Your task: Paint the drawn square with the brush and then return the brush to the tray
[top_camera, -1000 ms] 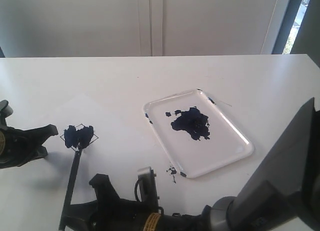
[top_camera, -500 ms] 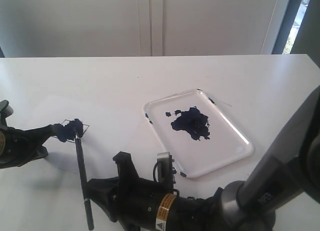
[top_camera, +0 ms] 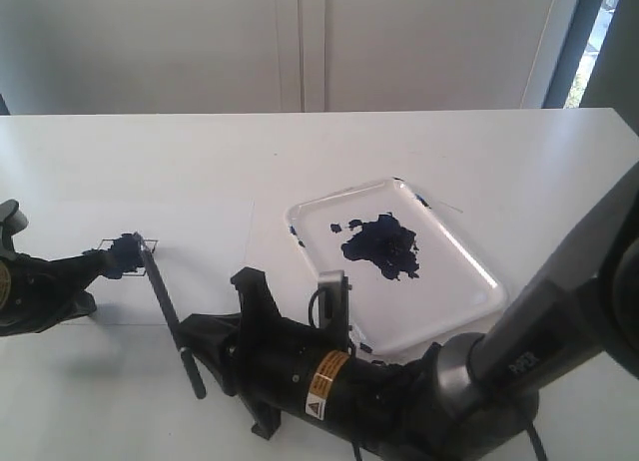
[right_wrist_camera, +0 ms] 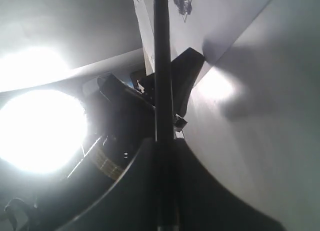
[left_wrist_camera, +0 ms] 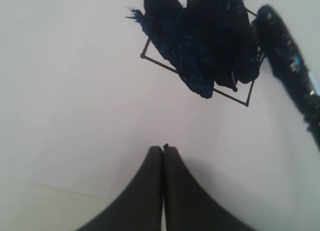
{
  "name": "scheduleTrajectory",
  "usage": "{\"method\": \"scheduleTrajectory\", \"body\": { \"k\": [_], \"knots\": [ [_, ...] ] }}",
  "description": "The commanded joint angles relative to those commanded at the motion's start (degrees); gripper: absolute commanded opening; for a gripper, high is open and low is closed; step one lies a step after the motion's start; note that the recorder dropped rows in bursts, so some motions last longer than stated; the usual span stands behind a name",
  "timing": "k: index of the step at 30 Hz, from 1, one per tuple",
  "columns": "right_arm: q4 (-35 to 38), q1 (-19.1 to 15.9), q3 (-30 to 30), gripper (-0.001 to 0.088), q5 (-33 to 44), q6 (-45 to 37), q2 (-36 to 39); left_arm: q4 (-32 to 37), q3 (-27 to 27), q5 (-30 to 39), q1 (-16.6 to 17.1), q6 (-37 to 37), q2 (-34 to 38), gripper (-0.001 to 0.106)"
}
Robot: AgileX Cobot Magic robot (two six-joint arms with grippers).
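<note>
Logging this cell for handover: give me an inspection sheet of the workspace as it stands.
surface: white table, paper sheet at left
job's things: drawn square largely painted; brush tip at its edge; tray holds paint puddle
clutter: paint smears on tray's rim
grippers: left gripper shut, empty, by the square; right gripper shut on brush
cables: thin loop at right wrist
surroundings: pale wall panels, window strip

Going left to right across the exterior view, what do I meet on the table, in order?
left gripper → drawn square → brush → tray
</note>
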Motion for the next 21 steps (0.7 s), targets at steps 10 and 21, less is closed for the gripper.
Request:
{"method": "scheduleTrajectory", "body": {
  "k": [10, 21],
  "knots": [
    [-5.60, 0.13, -1.55, 0.0000, 4.94, -0.42, 0.00, 0.00, 0.00, 0.02, 0.00, 0.00, 0.00, 0.000],
    [-7.91, 3.08, -1.45, 0.0000, 2.73, 1.67, -1.44, 0.00, 0.00, 0.02, 0.00, 0.00, 0.00, 0.000]
  ]
}}
